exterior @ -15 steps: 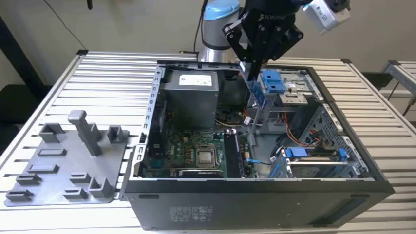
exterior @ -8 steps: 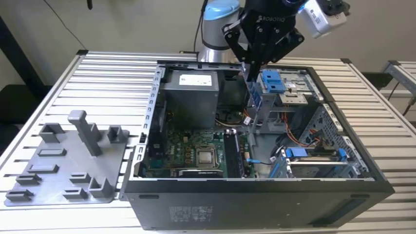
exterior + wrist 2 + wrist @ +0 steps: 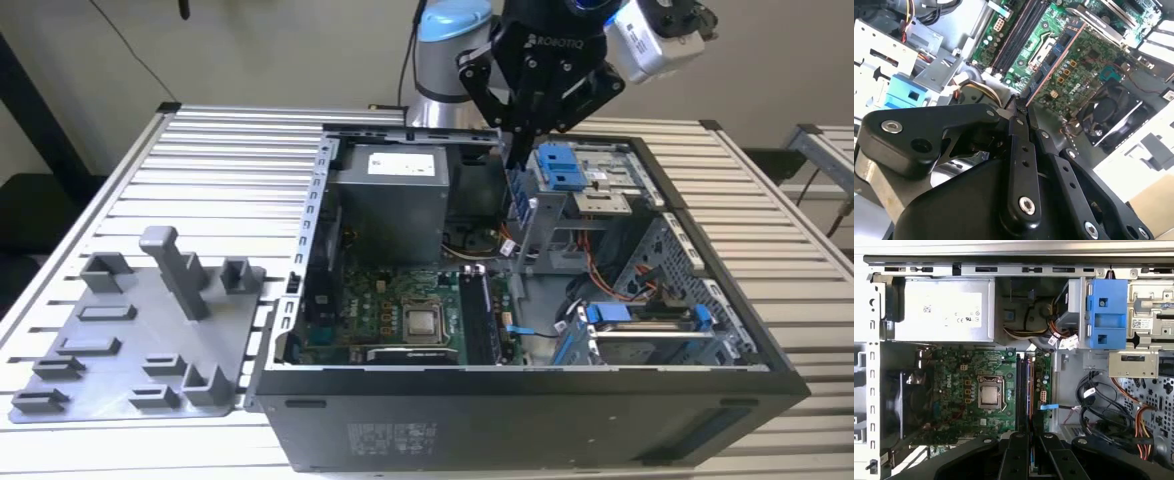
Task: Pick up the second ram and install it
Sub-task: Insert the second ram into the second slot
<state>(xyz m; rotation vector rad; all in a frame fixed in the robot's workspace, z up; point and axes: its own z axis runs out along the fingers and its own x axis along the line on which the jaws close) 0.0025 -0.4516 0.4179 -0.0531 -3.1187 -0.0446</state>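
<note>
end effector (image 3: 1021,107) pinching second ram (image 3: 1054,62) | gripped end hidden between fingers | above open case (image 3: 534,390)

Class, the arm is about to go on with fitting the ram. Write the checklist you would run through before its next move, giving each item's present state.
1. Grip: gripper shut on ram, ok.
2. Alignment: ram runs along the slots in the first wrist view, ok.
3. Seating: ram is above the board, not in a slot, not ok.
4. Target slot free: cannot tell.
5. Path: blue cable lies beside the slots, ok.
</note>
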